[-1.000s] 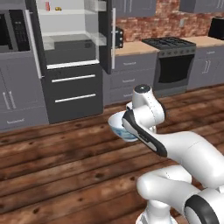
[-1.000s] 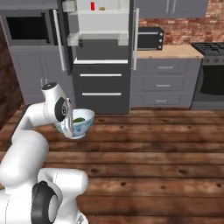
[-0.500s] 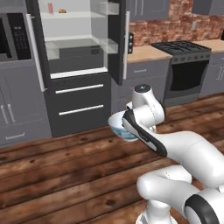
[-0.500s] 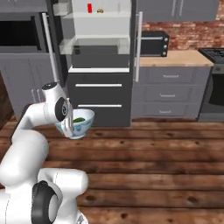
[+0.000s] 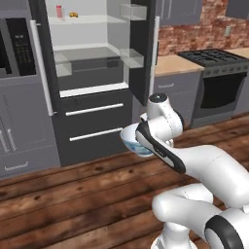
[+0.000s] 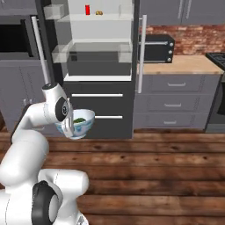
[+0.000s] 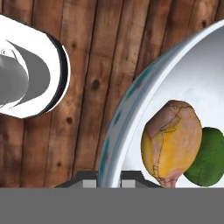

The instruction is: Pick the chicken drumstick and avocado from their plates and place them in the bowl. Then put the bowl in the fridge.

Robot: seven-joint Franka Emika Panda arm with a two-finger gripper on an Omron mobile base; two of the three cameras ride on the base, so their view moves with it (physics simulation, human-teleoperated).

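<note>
My gripper (image 7: 108, 178) is shut on the rim of the pale blue-white bowl (image 7: 183, 74), one finger on each side of the wall. Inside the bowl lie the golden-brown chicken drumstick (image 7: 171, 142) and, beside it, the dark green avocado (image 7: 212, 157). The bowl (image 6: 82, 124) hangs upright over the wooden floor in front of the fridge (image 6: 101, 105), with the avocado (image 6: 79, 120) showing above its rim. In the left base view the bowl (image 5: 129, 141) peeks out from behind my forearm. The fridge (image 5: 92, 121) stands with its doors open, white shelves exposed. The plates are out of view.
A black stove and oven (image 5: 216, 82) stands to the right of the fridge, past a wooden counter (image 6: 189, 66) with a toaster oven. A small red item (image 6: 87, 9) sits on the fridge's top shelf. Grey cabinets flank the fridge's left side.
The whole picture has shifted: the base has driven, and the fridge now stands larger and more in front of me. The bowl stays in my grip, unchanged relative to the arm.
</note>
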